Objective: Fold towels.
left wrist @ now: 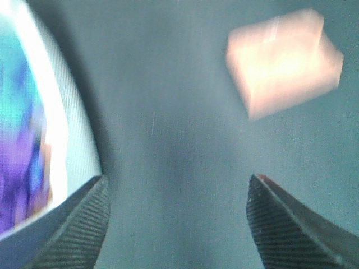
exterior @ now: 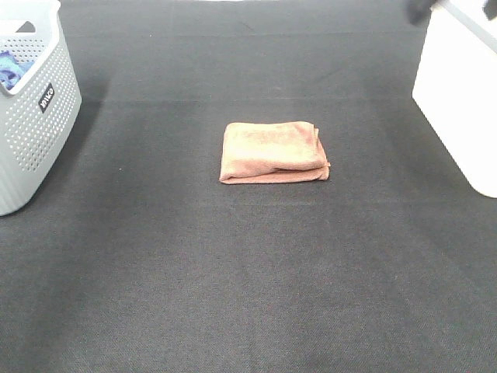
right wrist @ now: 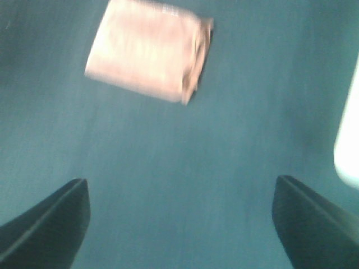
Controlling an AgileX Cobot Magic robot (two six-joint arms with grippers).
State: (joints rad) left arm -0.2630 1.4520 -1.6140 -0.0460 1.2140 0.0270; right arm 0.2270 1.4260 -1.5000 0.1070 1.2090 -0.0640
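Observation:
A reddish-brown towel (exterior: 273, 151) lies folded into a small thick rectangle in the middle of the black table. It shows blurred in the left wrist view (left wrist: 283, 61) and in the right wrist view (right wrist: 148, 49). My left gripper (left wrist: 176, 224) is open and empty, above the table beside the grey basket, apart from the towel. My right gripper (right wrist: 179, 224) is open and empty, also apart from the towel. A gripper's blurred fingertips show at the top right edge of the high view.
A grey perforated basket (exterior: 35, 116) stands at the left edge with a blue cloth (exterior: 12, 70) inside; its rim shows in the left wrist view (left wrist: 61, 123). A white container (exterior: 462, 101) stands at the right edge and shows in the right wrist view (right wrist: 349, 151).

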